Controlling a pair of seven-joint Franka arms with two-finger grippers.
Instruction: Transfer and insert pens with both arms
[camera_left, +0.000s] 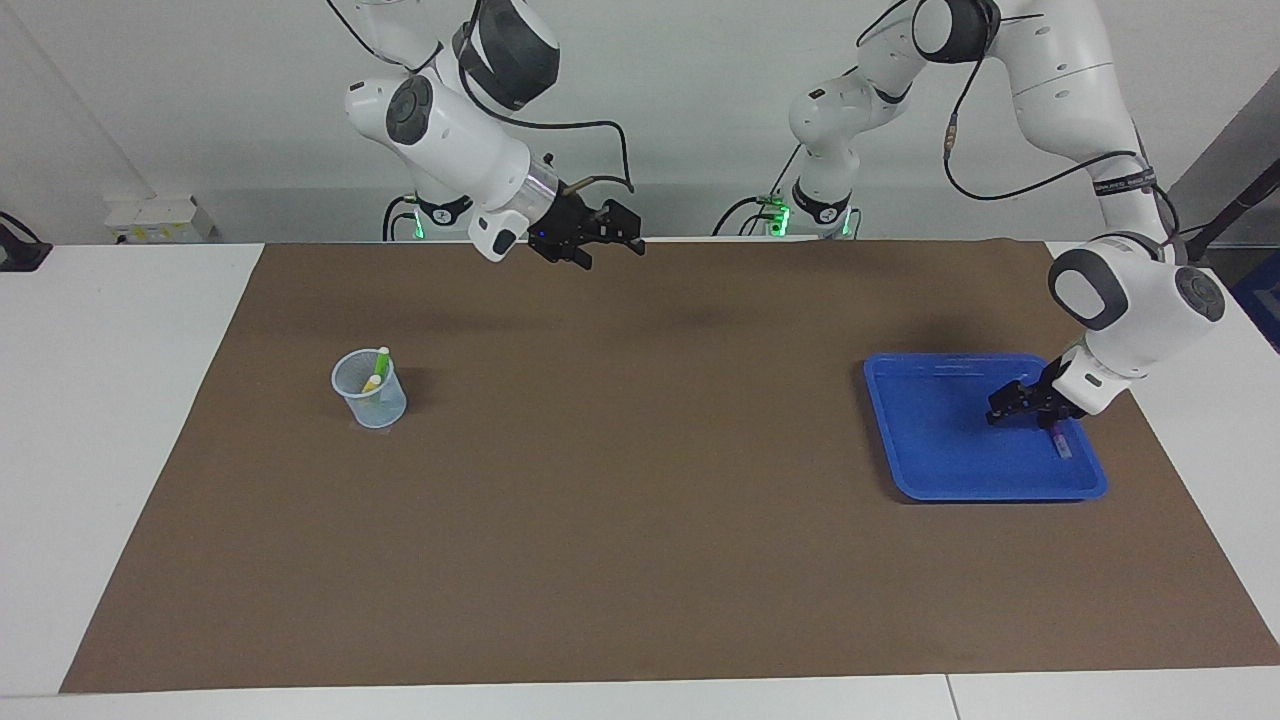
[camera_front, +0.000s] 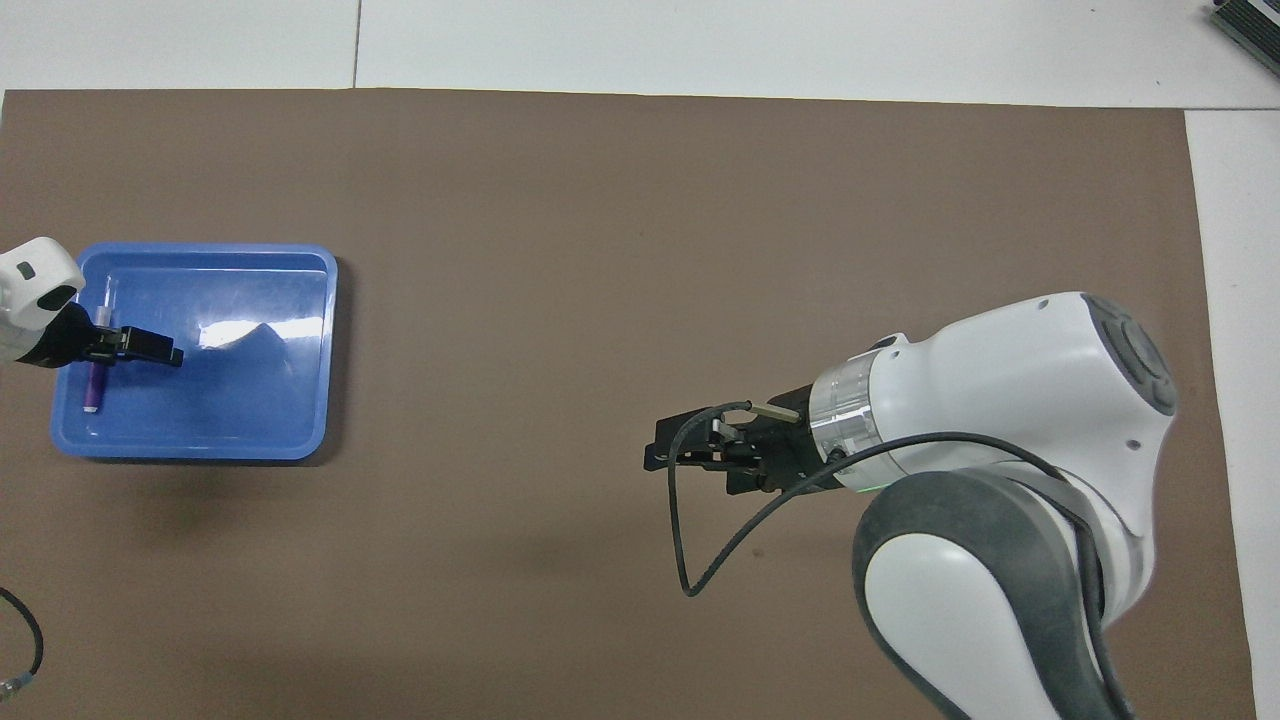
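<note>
Pens lie in two places. The purple pen (camera_front: 93, 385), a slim stick with a pale translucent end, lies flat in the blue tray (camera_front: 260, 400), a shallow glossy plastic rectangle with rounded corners and a raised rim, at the left arm's end of the surface. The green pen (camera_left: 381, 361) and yellow pen (camera_left: 371, 383) stand tilted in a small clear plastic cup (camera_left: 372, 405), round and tapered, at the right arm's end.

Seen in the overhead view, the tray sits at about 9 o'clock from the middle of the mat. The left gripper (camera_left: 1010, 405) hangs low over the tray just beside the purple pen, its fingers spread and holding nothing. The right gripper (camera_left: 612, 232) hovers high over the middle of the mat, just below centre in that view, jaws apart and empty.

A matte brown mat (camera_left: 640, 520) covers most of the white surface (camera_left: 110, 400). A plain pale wall rises at the robots' end.
</note>
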